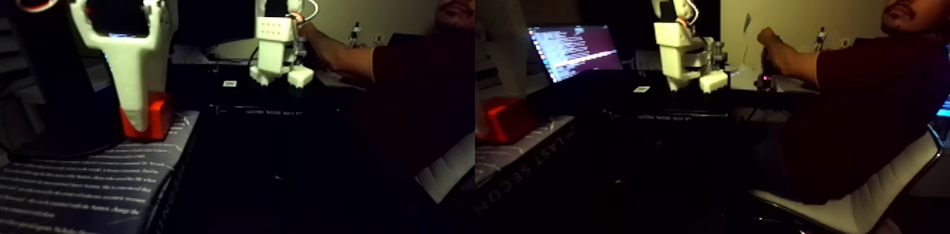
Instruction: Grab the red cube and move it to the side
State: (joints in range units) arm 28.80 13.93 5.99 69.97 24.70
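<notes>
A: A white printed hand [145,113] is reaching down over the red cube [148,120] at the left of the fixed view's left half, in a dim room. The cube is resting on a dark book [85,180] printed with white text, which is serving as the worktop here.

B: Is the hand gripping it?

A: One broad white finger [134,74] is covering the cube's front and its tip is sitting against the top face. The second finger is hidden, so I cannot tell whether the hand is wide, narrow or already pinching. In the right half of the frame the cube is showing at the far left edge, on the same book, with no finger visible on it.

B: What is good practice for the grab, then?

A: Judging from this, the cube is sitting close to the book's right edge, so the squeeze should probably be coming square across two opposite faces, without pushing it sideways off the cover. Lifting clear before swinging aside looks wise, since the cover may drag on it.

B: And the background?

A: A person's arm [339,56] is stretching toward a second white arm [279,46] at upper centre, with a lit laptop screen [572,49] glowing in the right half.
</notes>
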